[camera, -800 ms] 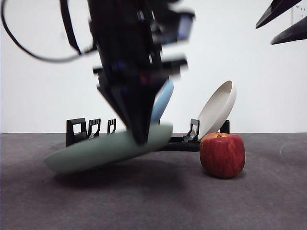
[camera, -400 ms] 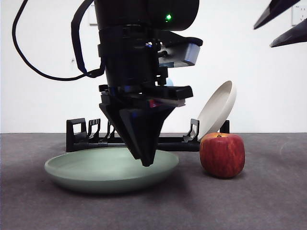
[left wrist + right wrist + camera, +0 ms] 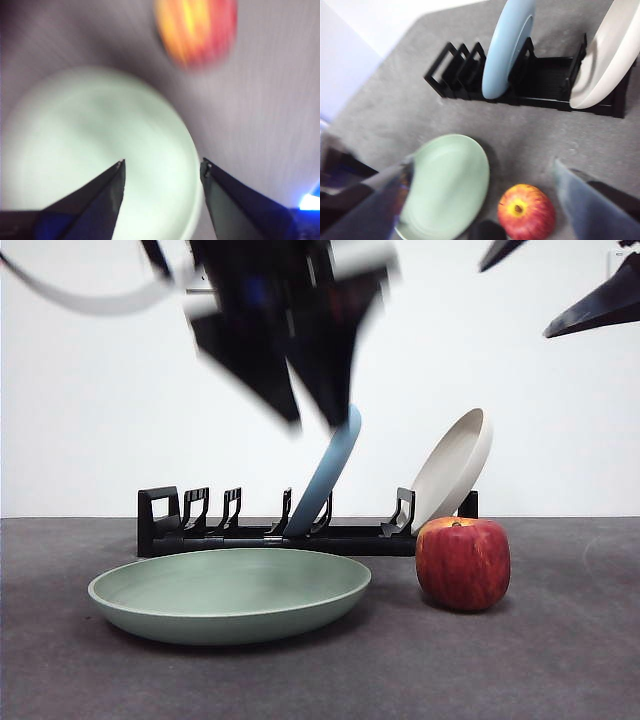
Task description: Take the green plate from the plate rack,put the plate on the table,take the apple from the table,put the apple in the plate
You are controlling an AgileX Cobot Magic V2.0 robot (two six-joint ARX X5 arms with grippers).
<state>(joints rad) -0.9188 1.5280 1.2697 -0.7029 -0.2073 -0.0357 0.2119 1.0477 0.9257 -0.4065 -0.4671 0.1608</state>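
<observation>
The green plate lies flat on the table, in front of the plate rack. The apple stands on the table just right of the plate, apart from it. My left gripper is open and empty, blurred, high above the plate. In the left wrist view its gripper hangs over the green plate, with the apple beyond. My right gripper is open and empty at the top right. The right wrist view shows the green plate, the apple and the rack.
A blue plate stands in the middle of the rack. A beige plate leans at its right end, just behind the apple. Both show in the right wrist view, the blue plate and the beige plate. A white wall stands behind.
The left gripper set the tilted green plate down flat, let go of it and rose well above it. The apple and the rack have not moved.
</observation>
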